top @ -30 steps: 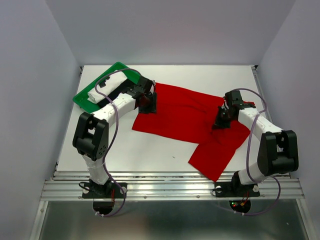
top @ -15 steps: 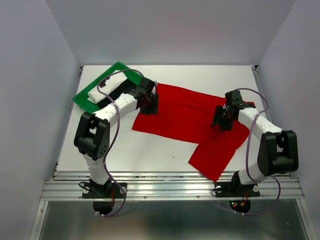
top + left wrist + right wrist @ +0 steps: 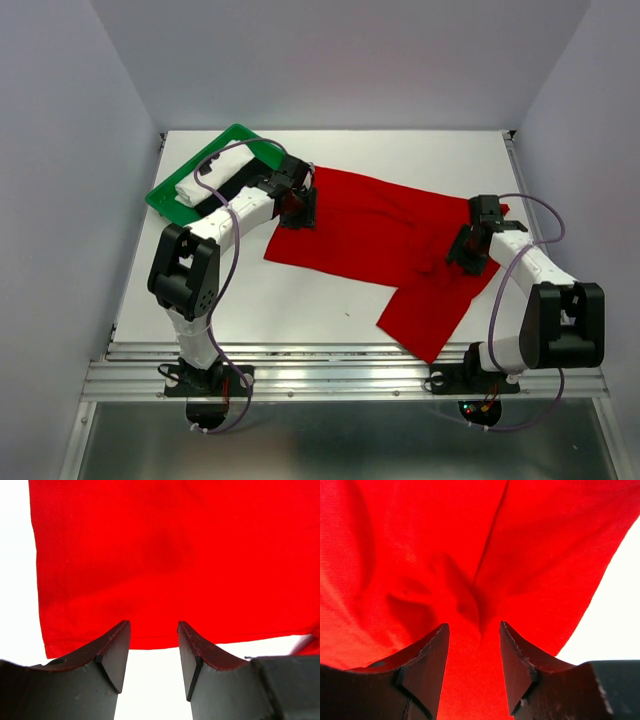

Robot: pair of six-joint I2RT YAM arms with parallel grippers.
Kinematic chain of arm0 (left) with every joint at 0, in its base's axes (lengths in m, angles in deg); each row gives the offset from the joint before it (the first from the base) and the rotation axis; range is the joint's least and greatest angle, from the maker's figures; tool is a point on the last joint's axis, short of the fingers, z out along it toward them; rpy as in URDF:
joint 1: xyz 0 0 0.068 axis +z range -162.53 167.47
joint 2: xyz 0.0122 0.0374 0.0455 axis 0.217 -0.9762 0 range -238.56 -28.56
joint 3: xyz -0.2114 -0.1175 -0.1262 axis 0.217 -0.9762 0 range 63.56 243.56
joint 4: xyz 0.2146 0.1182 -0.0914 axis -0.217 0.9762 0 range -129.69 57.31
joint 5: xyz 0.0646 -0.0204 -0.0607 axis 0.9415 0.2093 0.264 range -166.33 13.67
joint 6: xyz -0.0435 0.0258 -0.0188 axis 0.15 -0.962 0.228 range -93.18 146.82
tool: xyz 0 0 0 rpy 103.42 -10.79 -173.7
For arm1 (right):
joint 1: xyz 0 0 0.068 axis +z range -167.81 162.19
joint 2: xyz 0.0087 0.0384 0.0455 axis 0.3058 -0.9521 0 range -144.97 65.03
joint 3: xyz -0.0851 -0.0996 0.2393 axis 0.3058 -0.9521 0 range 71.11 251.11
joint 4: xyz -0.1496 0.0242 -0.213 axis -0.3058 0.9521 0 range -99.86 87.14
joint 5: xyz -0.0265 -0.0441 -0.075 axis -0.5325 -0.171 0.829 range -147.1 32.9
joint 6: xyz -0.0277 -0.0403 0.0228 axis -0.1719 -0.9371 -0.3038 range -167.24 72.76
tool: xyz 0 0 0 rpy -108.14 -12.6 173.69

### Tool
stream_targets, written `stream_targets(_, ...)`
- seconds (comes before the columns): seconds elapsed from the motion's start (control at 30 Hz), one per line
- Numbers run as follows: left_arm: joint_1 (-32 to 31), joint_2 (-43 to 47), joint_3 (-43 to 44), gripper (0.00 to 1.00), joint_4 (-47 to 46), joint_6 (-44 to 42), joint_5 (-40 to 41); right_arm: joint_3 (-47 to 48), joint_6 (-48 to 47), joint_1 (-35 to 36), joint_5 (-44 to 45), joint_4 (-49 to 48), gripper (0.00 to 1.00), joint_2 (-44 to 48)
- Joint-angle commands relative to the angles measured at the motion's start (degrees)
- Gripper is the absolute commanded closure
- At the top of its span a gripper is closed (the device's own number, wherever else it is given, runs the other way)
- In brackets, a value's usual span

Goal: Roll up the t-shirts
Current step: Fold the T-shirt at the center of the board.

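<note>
White worktop (image 3: pixel 300 300), closed in by pale walls, carries everything. Left jaws stand parted with nothing between them; in the left wrist view their tips hang over the straight edge of the red t-shirt (image 3: pixel 175 555), with bare worktop showing in the gap behind. Right jaws are also parted and hold nothing, poised above a small pucker in the red cloth beside a long crease; whether the tips touch the fabric I cannot tell. From above, the red t-shirt lies spread across the middle and right of the worktop, one flap reaching toward the near edge. The left arm (image 3: pixel 235 215) reaches to the shirt's far left corner, and the right arm (image 3: pixel 530 265) bends in over its right side. Just beyond the left jaws sits a green tray (image 3: pixel 160 195) at the far left, with a rolled white t-shirt (image 3: pixel 200 180) lying inside it.
</note>
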Motion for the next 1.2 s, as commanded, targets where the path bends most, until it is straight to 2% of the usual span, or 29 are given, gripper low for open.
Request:
stream_targets(0.0,-0.4,0.6,2.2,0.46,0.0,-1.1,-0.2,0.4,0.4,0.0,2.5,-0.2,0.49,-3.1)
stream_targets(0.07,-0.4,0.7,2.4,0.46,0.3,-1.2,0.0,0.1,0.1,0.0,2.0,-1.4,0.50,-3.5)
stream_targets(0.17,-0.4,0.6,2.5,0.46,0.3,-1.2,-0.1,-0.1,0.1,0.0,1.9,-2.8,0.58,-3.5)
stream_targets(0.27,-0.5,0.4,2.5,0.46,0.1,-1.2,-0.2,-0.1,-0.2,0.0,1.7,-3.1,0.72,-3.8)
stream_targets(0.3,-0.5,0.3,2.4,0.46,0.2,-1.2,-0.1,-0.1,0.0,0.0,2.9,-3.2,0.86,-3.6)
stream_targets(0.4,-0.4,0.3,2.2,0.46,-0.1,-1.2,-0.2,-0.3,0.7,0.0,4.3,-3.2,0.99,-1.9)
stream_targets(0.63,-0.5,0.0,2.6,0.46,0.4,-1.7,0.7,-0.6,2.0,0.0,9.8,-1.7,0.99,1.9)
stream_targets(0.77,-0.5,-0.2,2.8,0.47,0.5,-1.8,0.9,-0.3,0.9,0.0,6.9,-1.7,0.99,1.7)
stream_targets(0.8,-0.5,-0.1,2.7,0.46,0.4,-1.8,0.9,-0.3,0.7,0.0,4.4,-2.0,0.69,1.3)
stream_targets(0.83,-0.5,-0.1,2.6,0.46,0.4,-1.7,0.8,-0.3,0.3,0.0,2.9,-2.4,0.51,1.3)
stream_targets(0.87,-0.5,-0.1,2.6,0.46,0.4,-1.7,0.7,-0.7,0.0,0.0,1.5,-3.6,0.36,1.5)
stream_targets(0.9,-0.5,-0.1,2.5,0.46,0.3,-1.7,0.7,-1.0,-0.3,0.0,-0.7,-4.1,0.29,1.5)
stream_targets(0.97,-0.4,-0.1,2.5,0.46,0.3,-1.6,0.6,-1.3,-0.4,0.0,-1.7,-4.9,0.28,0.7)
stream_targets(1.07,-0.5,0.0,2.3,0.46,0.2,-1.5,0.3,-1.3,-0.6,0.0,-1.6,-5.2,0.36,-1.3)
stream_targets(1.1,-0.5,-0.1,2.3,0.46,0.2,-1.4,0.3,-1.2,-0.5,0.0,-1.2,-5.2,0.43,-2.6)
stream_targets(1.17,-0.4,0.0,2.5,0.46,0.3,-1.4,0.3,-1.3,-0.4,0.0,-1.2,-5.7,0.50,-3.6)
